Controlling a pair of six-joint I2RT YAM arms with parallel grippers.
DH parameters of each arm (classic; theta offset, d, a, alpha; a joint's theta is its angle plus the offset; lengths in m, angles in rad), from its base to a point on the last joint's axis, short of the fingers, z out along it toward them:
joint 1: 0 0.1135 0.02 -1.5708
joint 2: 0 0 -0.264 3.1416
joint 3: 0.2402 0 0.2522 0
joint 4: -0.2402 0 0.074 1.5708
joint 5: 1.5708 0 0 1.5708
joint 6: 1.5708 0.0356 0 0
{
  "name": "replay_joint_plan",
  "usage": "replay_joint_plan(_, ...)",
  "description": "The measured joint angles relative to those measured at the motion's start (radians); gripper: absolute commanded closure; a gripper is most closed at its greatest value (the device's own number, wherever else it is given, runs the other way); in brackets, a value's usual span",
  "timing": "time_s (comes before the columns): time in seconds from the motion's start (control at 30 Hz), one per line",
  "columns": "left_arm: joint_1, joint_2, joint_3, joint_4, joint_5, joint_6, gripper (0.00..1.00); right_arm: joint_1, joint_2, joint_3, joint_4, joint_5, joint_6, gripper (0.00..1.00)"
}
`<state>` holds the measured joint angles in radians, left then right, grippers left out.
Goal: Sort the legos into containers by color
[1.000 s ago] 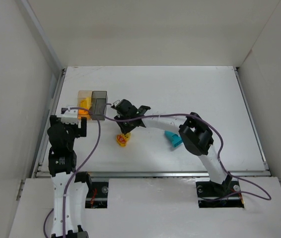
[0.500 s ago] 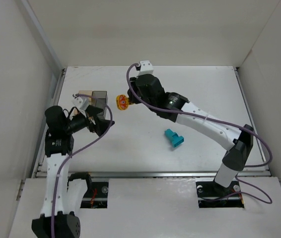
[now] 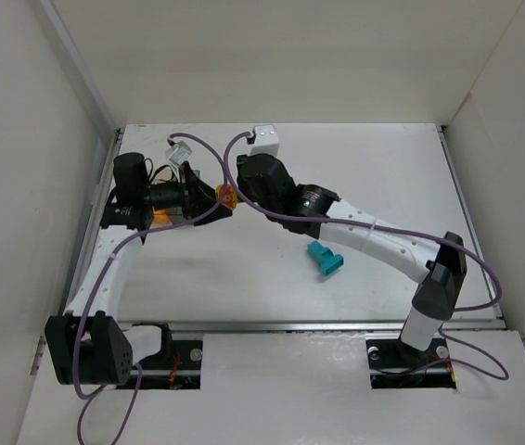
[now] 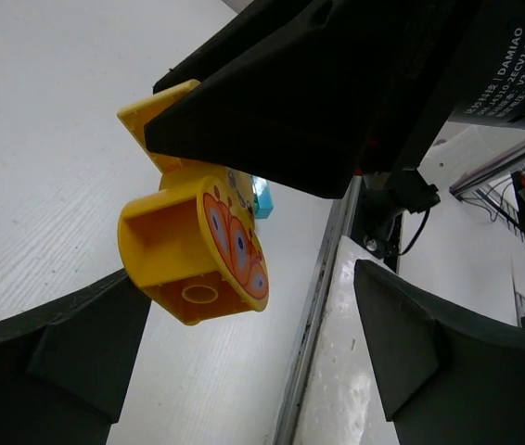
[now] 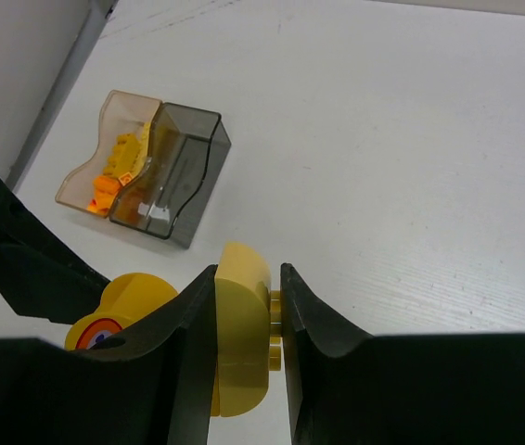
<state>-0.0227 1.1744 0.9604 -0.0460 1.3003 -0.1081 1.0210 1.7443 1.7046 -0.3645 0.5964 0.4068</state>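
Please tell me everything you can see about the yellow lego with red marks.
The yellow lego is glossy plastic: a half-round block with a hollow underside and red-orange ovals printed on its flat face, with studs on one side. The right gripper is shut on it and holds it above the white table. The open left gripper is close by, not touching it.

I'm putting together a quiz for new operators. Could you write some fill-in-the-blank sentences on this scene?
1. The right end effector is shut on a ____ lego.
2. The left end effector stands ____.
3. Of the amber container and the grey container, the ____ one holds the orange pieces.
Missing words: yellow; open; amber.
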Motion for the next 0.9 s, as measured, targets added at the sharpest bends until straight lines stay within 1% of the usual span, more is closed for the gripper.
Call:
replay_joint_plan(0.07, -0.010, 0.003, 0.004, -0.008, -0.010, 0.000, 0.23, -0.001, 0.000, 0.000, 0.010, 0.002, -0.005, 1.00)
replay_joint_plan(0.1, -0.016, 0.006, 0.006, -0.011, -0.024, -0.001, 0.35, -0.001, 0.000, 0.000, 0.016, 0.002, -0.008, 1.00)
replay_joint_plan(0.2, -0.029, 0.031, 0.018, -0.027, -0.084, 0.000, 0.60, 0.000, 0.000, 0.000, 0.033, -0.003, -0.017, 1.00)
replay_joint_plan(0.23, -0.031, 0.045, 0.024, -0.038, -0.103, 0.002, 0.72, 0.000, 0.002, 0.000, 0.039, -0.006, -0.021, 1.00)
replay_joint_plan(0.33, -0.035, 0.098, 0.056, -0.084, -0.121, -0.001, 0.88, -0.005, 0.016, 0.000, 0.039, -0.008, -0.040, 1.00)
replay_joint_plan(0.37, -0.037, 0.114, 0.069, -0.100, -0.127, 0.000, 1.00, -0.009, 0.023, -0.001, 0.042, -0.009, -0.045, 1.00)
replay_joint_plan(0.53, -0.043, 0.167, 0.101, -0.171, -0.134, 0.027, 1.00, -0.020, 0.032, -0.034, 0.066, -0.006, -0.051, 1.00)
replay_joint_plan(0.63, -0.042, 0.162, 0.101, -0.222, -0.164, 0.077, 1.00, -0.022, 0.032, -0.073, 0.099, 0.005, -0.039, 1.00)
replay_joint_plan(0.73, -0.029, 0.145, 0.101, -0.281, -0.203, 0.144, 1.00, -0.041, 0.029, -0.114, 0.121, -0.024, 0.005, 1.00)
replay_joint_plan(0.9, 0.031, 0.086, 0.101, -0.325, -0.272, 0.235, 1.00, -0.164, 0.022, -0.216, 0.068, -0.041, 0.047, 1.00)
